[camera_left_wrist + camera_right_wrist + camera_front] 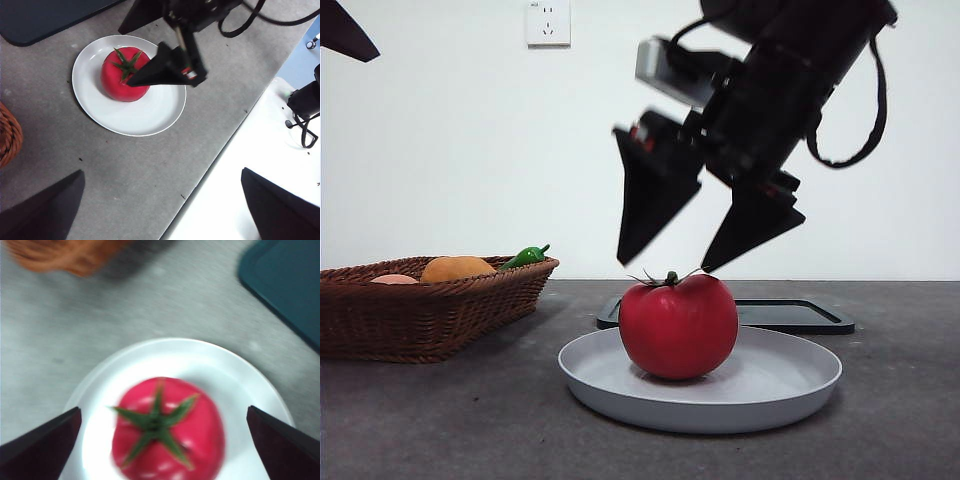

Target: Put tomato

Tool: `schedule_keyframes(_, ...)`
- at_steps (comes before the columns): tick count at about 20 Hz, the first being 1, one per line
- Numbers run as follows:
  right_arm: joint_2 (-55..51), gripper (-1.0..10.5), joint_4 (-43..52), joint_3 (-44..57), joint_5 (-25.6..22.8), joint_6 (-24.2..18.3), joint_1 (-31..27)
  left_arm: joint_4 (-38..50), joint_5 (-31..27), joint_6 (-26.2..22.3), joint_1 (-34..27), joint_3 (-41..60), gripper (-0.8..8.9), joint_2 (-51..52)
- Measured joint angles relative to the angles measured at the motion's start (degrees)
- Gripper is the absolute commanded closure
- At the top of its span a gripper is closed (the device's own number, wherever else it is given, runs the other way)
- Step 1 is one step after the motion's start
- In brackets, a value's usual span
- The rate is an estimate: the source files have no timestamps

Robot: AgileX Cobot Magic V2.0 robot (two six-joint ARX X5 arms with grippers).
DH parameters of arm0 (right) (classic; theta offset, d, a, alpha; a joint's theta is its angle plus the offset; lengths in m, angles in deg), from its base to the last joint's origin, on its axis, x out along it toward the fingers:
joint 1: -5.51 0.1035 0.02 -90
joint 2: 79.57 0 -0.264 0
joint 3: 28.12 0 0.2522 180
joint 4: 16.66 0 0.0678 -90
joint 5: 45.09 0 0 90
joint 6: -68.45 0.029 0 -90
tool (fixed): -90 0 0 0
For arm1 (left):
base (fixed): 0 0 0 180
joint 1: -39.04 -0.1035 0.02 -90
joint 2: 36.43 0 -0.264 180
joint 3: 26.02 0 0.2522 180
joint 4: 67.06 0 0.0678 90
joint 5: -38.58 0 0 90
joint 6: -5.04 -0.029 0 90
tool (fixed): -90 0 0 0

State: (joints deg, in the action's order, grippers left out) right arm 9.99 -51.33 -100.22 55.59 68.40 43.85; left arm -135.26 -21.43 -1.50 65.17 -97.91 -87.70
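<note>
The glossy red tomato (678, 325) with a green spiky stem sits upright in the middle of a pale round plate (790, 385). My right gripper (666, 266) hangs just above the tomato, open and empty, with one jaw tip on each side of the stem. The right wrist view looks straight down on the tomato (167, 430) and plate (220, 370) between the open jaws of my right gripper (163, 410). The left wrist view shows the tomato (125, 75), the plate (145, 117) and my right gripper (125, 59) from farther off. My left gripper (161, 171) is open and empty, waiting high up.
A wicker basket (420, 310) stands at the left with an orange round fruit (457, 268) and a small green pepper (525, 256). A dark flat tray (790, 315) lies behind the plate. The table's edge (210, 165) meets a white surface.
</note>
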Motion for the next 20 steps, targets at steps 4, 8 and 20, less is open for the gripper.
schedule_keyframes(4,2.27,3.8,1.11,0.00,-1.51,0.00,0.52,0.00,0.00,0.00,0.00,0.00,3.14,0.00)
schedule_keyframes(8,5.53,3.8,1.99,0.00,-1.53,0.00,0.81,0.00,0.00,0.00,0.00,0.00,3.14,0.00)
schedule_keyframes(20,8.13,7.3,1.40,-0.02,-1.62,0.00,1.09,0.00,0.00,0.00,0.00,0.00,3.14,0.00)
